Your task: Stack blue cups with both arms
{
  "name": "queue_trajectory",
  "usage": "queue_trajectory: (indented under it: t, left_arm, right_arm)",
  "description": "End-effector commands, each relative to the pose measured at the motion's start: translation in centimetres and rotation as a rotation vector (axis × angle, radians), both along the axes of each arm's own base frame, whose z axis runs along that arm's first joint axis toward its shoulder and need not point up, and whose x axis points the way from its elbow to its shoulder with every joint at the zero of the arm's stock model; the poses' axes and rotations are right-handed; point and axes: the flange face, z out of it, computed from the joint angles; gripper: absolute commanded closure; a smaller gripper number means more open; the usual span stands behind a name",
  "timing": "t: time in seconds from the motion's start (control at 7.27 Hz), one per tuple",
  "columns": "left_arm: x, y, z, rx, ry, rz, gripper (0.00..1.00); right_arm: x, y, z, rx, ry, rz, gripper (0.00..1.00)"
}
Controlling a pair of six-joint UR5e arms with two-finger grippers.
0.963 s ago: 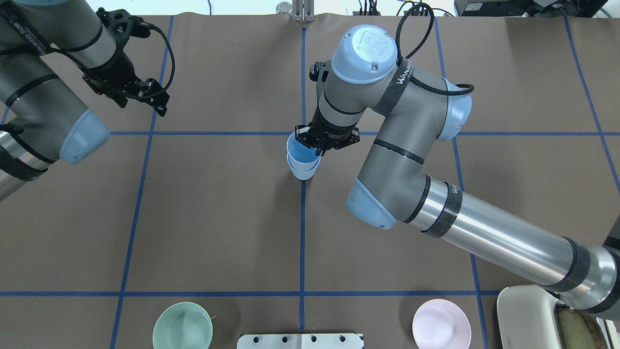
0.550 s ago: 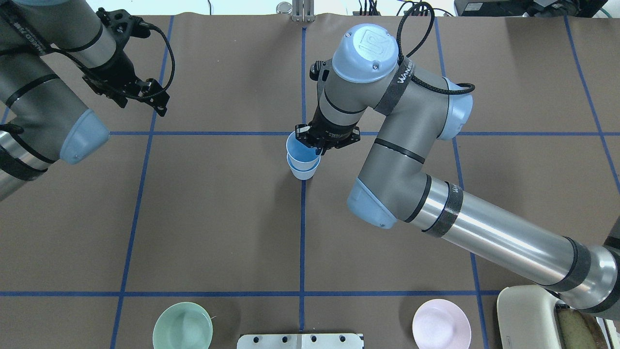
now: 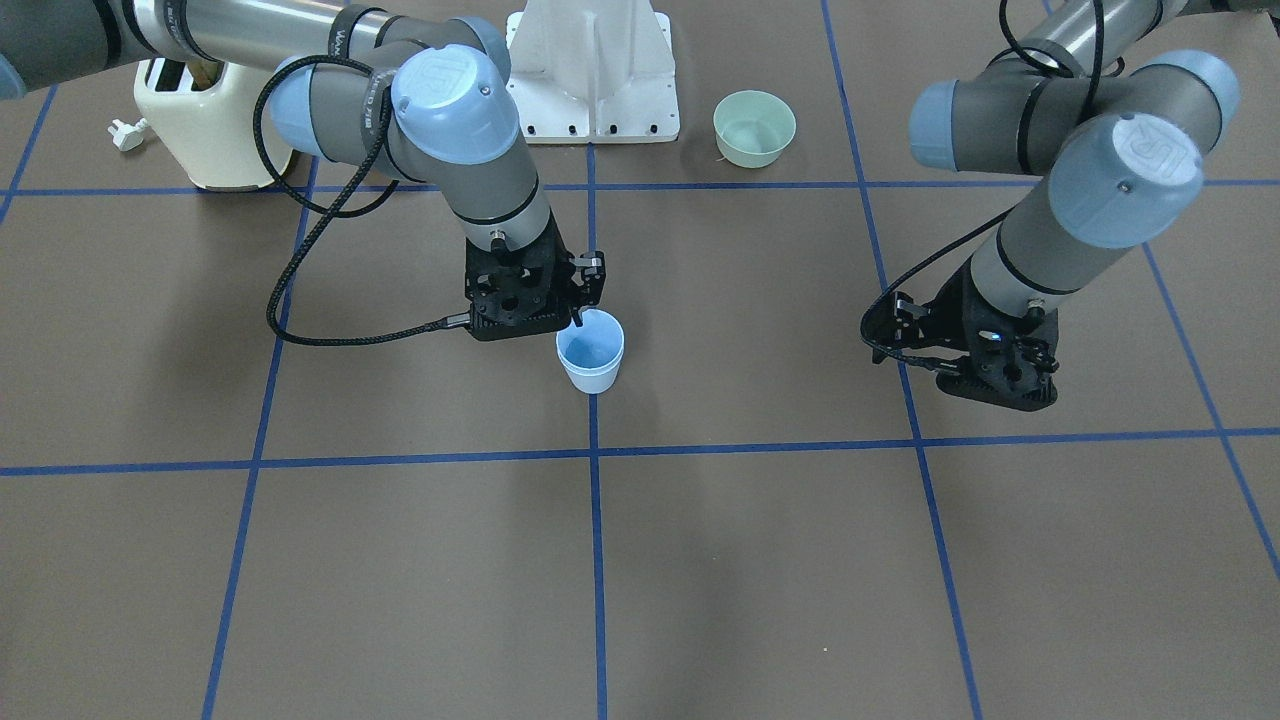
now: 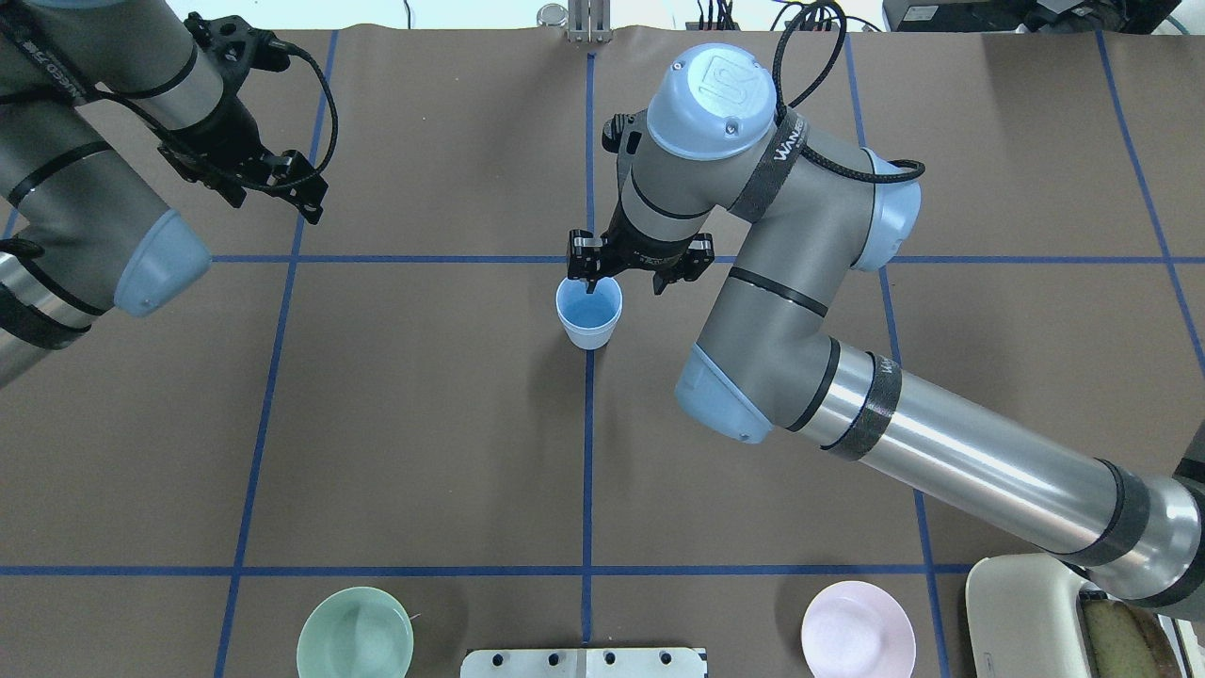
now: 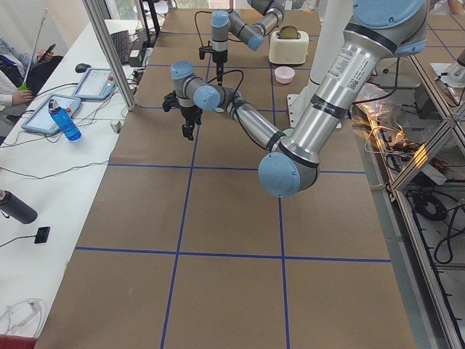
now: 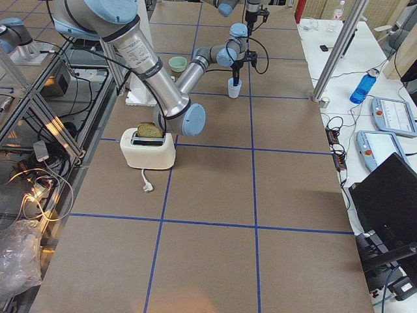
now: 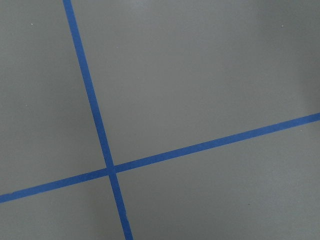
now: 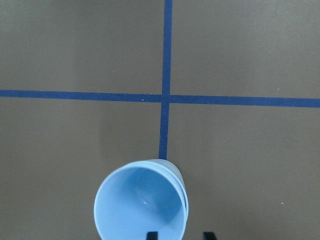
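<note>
The two pale blue cups [image 4: 588, 315] stand nested, one inside the other, upright on the centre blue tape line; they also show in the front view [image 3: 592, 370] and the right wrist view [image 8: 140, 210]. My right gripper [image 4: 623, 282] is open just above the far rim of the stack. In the right wrist view [image 8: 180, 235] one fingertip [image 8: 151, 235] is over the cup mouth and the other is outside it. Neither holds the cup. My left gripper [image 4: 282, 188] is open and empty over bare table at the far left, also in the front view [image 3: 1000, 385].
A mint-green bowl [image 4: 355, 645] and a pink bowl [image 4: 857, 631] sit near the robot's edge of the table. A cream toaster [image 3: 205, 120] with its plug stands at the robot's right. The white base stand [image 3: 592, 80] is between them.
The upper cup, held tilted above the lower one before, now sits fully down inside it. My right gripper has opened and pulled back slightly. The left arm has barely moved.
</note>
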Motion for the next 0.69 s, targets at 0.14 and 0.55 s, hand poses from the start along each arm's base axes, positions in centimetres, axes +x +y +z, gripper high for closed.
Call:
queue_trajectory:
  t: [0.14,0.55]
  left_arm:
    - [-4.7,-2.9,1.7,0.031,0.012,0.026,0.01]
    - [-12.3,-6.2,5.0,0.084,-0.050,0.071,0.00]
  right_arm:
    - [5.6,-2.7,2.0,0.048,0.004,0.028,0.00]
    - [12.3,-4.3,6.3,0.097,0.023,0.026,0.00]
